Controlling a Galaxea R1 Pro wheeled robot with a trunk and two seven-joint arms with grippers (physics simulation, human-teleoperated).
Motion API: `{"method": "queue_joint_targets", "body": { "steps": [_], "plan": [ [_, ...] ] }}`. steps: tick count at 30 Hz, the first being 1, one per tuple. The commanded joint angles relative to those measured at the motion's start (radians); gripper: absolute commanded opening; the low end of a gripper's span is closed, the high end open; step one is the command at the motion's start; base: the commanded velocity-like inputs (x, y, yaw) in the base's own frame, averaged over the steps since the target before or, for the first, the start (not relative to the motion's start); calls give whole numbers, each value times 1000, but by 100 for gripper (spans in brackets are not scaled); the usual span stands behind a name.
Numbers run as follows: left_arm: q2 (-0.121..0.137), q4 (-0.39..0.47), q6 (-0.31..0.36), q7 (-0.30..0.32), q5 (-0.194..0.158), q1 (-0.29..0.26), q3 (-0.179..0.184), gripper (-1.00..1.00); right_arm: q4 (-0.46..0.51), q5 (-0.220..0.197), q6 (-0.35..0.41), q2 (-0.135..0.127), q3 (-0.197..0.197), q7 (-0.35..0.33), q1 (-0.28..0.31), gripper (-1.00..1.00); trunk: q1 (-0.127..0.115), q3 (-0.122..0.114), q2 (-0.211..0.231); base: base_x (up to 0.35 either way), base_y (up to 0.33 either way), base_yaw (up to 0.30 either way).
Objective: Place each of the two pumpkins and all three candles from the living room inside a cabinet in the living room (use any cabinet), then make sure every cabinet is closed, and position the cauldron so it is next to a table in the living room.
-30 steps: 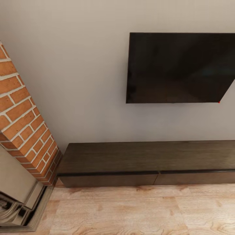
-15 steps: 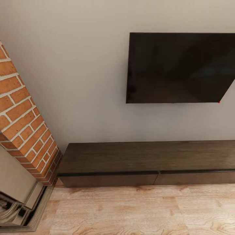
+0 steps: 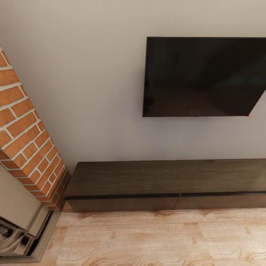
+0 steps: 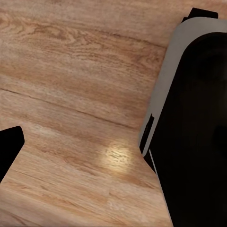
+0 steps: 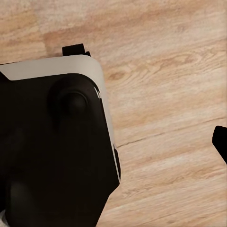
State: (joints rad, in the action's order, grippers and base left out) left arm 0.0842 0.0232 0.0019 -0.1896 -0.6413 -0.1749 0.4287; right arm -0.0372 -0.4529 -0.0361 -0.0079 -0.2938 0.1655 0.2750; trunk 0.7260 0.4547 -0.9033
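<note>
Head view is showing the cabinet (image 3: 166,184) running lengthwise along the wall, fronts shut. Gripper states: both open.

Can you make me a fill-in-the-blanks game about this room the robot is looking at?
1. The long dark-brown cabinet has its front panels ____.
2. The black TV hangs on the ____ above the cabinet.
3. The chimney to the left of the cabinet is made of ____.
4. The floor is made of light ____.

Missing words: closed; wall; brick; wood

No readable text, label, brand, number or sign shows on anything here.
</note>
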Motion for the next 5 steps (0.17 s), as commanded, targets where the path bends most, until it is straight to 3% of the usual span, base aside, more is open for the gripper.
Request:
{"method": "queue_joint_targets", "body": {
  "steps": [1,5],
  "plan": [
    [0,1,0,-4,-8,0,8,100,-3,-9,-4,0,-8,0,1,100,0,1,-1,0,0,0],
    [0,1,0,-4,-8,0,8,100,-3,-9,-4,0,-8,0,1,100,0,1,-1,0,0,0]
  ]
}}
